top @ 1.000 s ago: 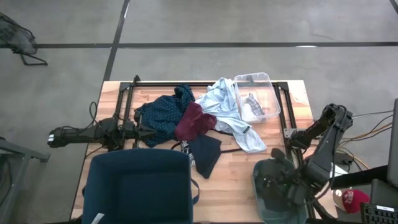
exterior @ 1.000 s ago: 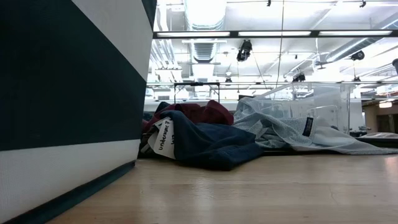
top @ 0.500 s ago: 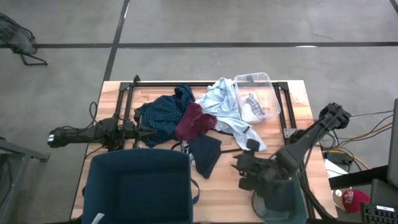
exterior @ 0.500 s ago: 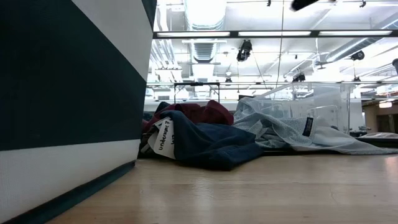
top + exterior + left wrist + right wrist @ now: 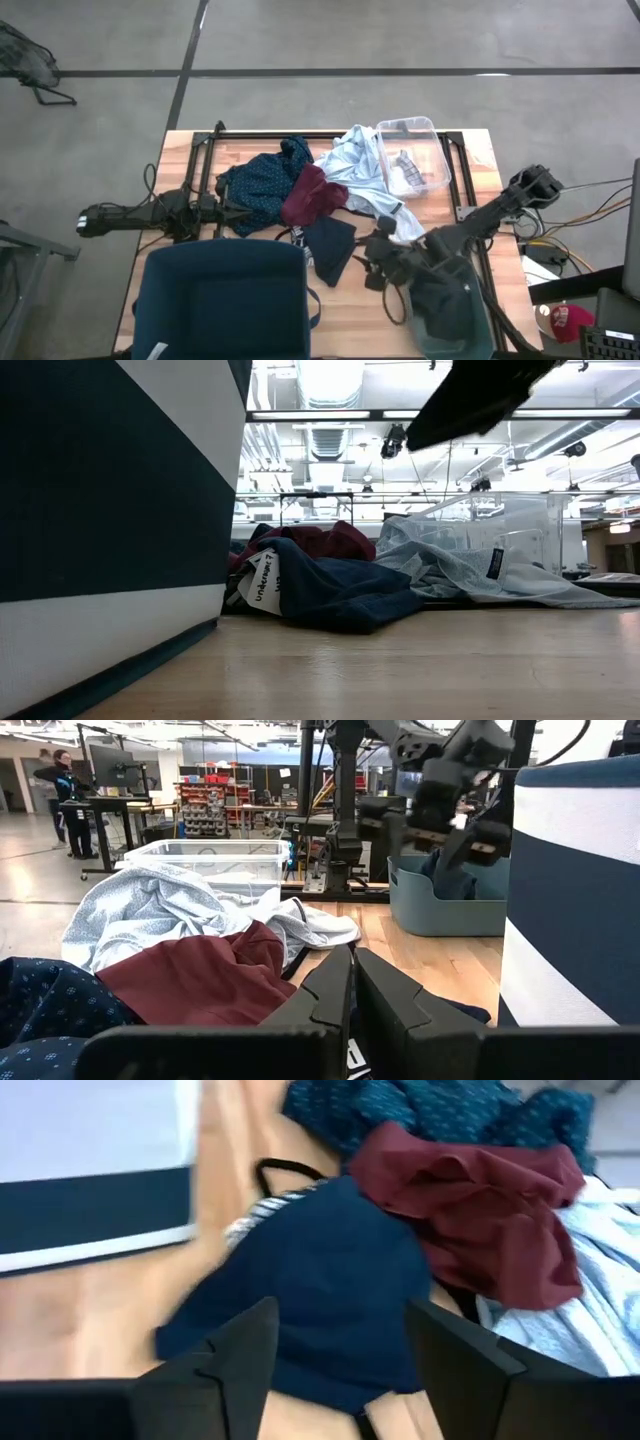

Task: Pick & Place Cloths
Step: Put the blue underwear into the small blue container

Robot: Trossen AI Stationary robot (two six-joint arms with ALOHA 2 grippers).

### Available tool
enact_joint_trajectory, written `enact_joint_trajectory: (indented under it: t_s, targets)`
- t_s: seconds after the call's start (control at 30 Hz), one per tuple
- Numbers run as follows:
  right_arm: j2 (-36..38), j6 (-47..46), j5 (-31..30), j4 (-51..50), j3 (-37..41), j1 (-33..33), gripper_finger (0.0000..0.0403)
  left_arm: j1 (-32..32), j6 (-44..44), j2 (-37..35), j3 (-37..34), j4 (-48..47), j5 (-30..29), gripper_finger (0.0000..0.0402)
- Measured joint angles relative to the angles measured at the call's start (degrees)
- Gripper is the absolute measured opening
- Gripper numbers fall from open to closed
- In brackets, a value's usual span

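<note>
1. My surface (image 5: 350,310) is a pale wood top standing on a grey concrete floor; level across it I see a bright workshop with ceiling strip lights.
2. A dark blue bin (image 5: 225,300) with a white band fills the near-left part of the surface, a clear plastic box (image 5: 412,155) sits at the far right, and a grey-green tub (image 5: 450,315) stands at the near right.
3. The cloths lie heaped in the middle: a navy dotted shirt (image 5: 258,190), a maroon piece (image 5: 312,195) on it, a pale blue-white shirt (image 5: 360,180) reaching to the clear box, and a dark navy garment (image 5: 330,245) nearest the bin.
4. My right claw (image 5: 375,262) hangs above the surface with its fingers spread wide and holding nothing, just beside the dark navy garment, which lies straight ahead between my fingers (image 5: 470,1370).
5. My left claw (image 5: 235,212) waits well above the surface at the left edge of the heap, its fingers (image 5: 385,995) pressed together on nothing, pointing at the maroon piece.
</note>
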State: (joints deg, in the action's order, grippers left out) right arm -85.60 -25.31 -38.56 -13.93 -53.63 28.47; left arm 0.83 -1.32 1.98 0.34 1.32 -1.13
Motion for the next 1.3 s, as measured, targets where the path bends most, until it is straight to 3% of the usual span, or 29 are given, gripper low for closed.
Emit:
enact_joint_trajectory:
  t_s: [0.3,0.6,0.83,0.93,1.3]
  targets:
    - [0.0,-0.5,2.9,8.5,3.8,-5.6,0.0281,0.0,0.0,0.0,0.0,0.0,0.0,0.0023]
    - [-3.9,1.0,5.4,20.1,8.0,-8.2,0.0306,0.0,0.0,0.0,0.0,0.0,0.0,0.0023]
    - [-12.9,6.3,5.7,21.4,2.0,-9.2,0.0318,0.0,0.0,0.3,0.0,0.0,0.0,0.0023]
    - [-15.6,7.5,8.7,21.6,-0.5,-9.5,0.032,0.0,0.0,0.4,0.0,0.1,0.0,0.0023]
    - [-26.5,9.5,9.0,20.4,-9.1,-10.8,0.0285,0.0,0.0,0.5,0.0,0.1,0.0,0.0023]
